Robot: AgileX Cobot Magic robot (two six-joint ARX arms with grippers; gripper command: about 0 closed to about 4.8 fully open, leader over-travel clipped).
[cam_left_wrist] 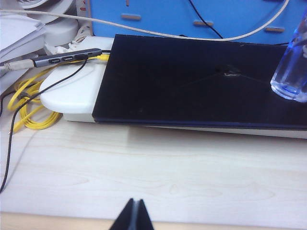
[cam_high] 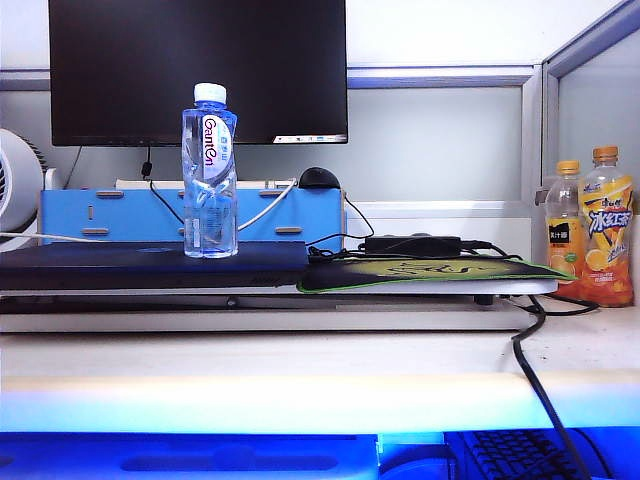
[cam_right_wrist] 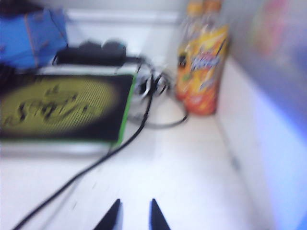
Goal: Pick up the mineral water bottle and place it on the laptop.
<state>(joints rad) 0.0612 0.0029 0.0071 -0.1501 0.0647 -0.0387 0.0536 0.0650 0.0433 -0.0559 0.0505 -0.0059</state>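
We see the left gripper (cam_left_wrist: 135, 215) with its two fingertips pressed together, closed on nothing, above bare desk (cam_left_wrist: 158, 167) in front of the laptop (cam_left_wrist: 192, 81). We see the right gripper (cam_right_wrist: 133, 215) with a narrow gap between its fingertips, slightly open and empty, above the desk in front of the mouse pad (cam_right_wrist: 62, 108), which lies to the right of the laptop in the exterior view. That wrist picture is blurred.

We find the water bottle (cam_high: 209, 175) standing upright on the laptop, toward its right end, cap on, touching neither gripper. The bottle is clear and looks filled with water nearly to the neck. In the left wrist view only its base shows, resting on the dark lid.

Well to the right of the laptop, past the mouse pad, two orange-capped drink bottles (cam_high: 590, 230) stand side by side against the partition, holding yellow and orange drink. A monitor (cam_high: 200, 70) stands behind the laptop.
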